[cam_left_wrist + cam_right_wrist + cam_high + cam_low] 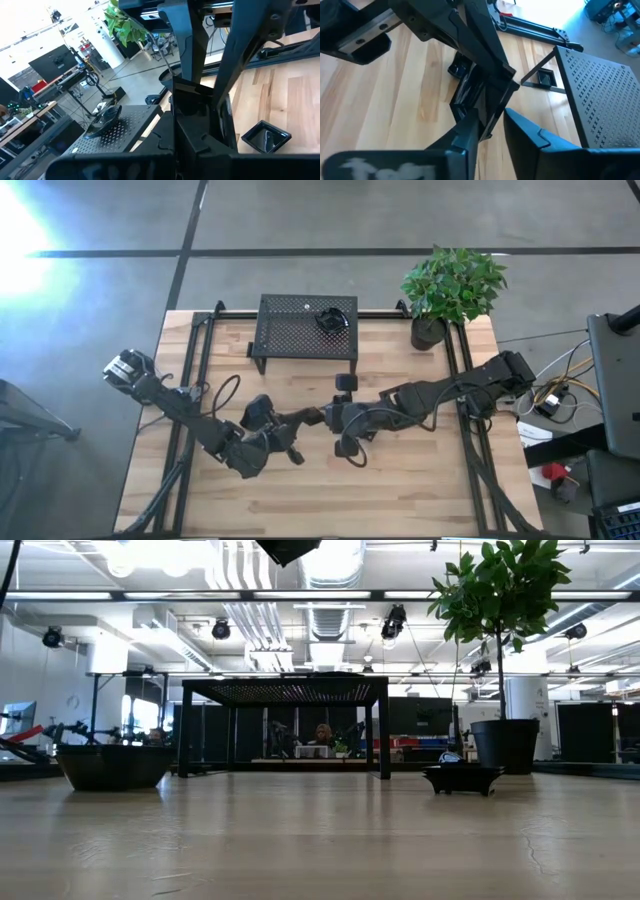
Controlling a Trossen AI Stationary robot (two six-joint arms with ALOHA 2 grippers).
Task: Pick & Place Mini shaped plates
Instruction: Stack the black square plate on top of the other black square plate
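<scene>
black perforated metal stand [305, 323] at the wooden table's [400, 490] far edge, potted green plant [450, 290] beside it

No readable text, label, brand, number or sign from any of my cameras. White smudge on the dark bar before my right wrist camera: blurred, not legible. Room monitors and benches behind the table: too small to make out any lettering

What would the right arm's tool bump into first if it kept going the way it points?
Most likely the left tool: the right tool points straight at it, tips nearly meeting above the table. Whether they already touch is unclear.
</scene>
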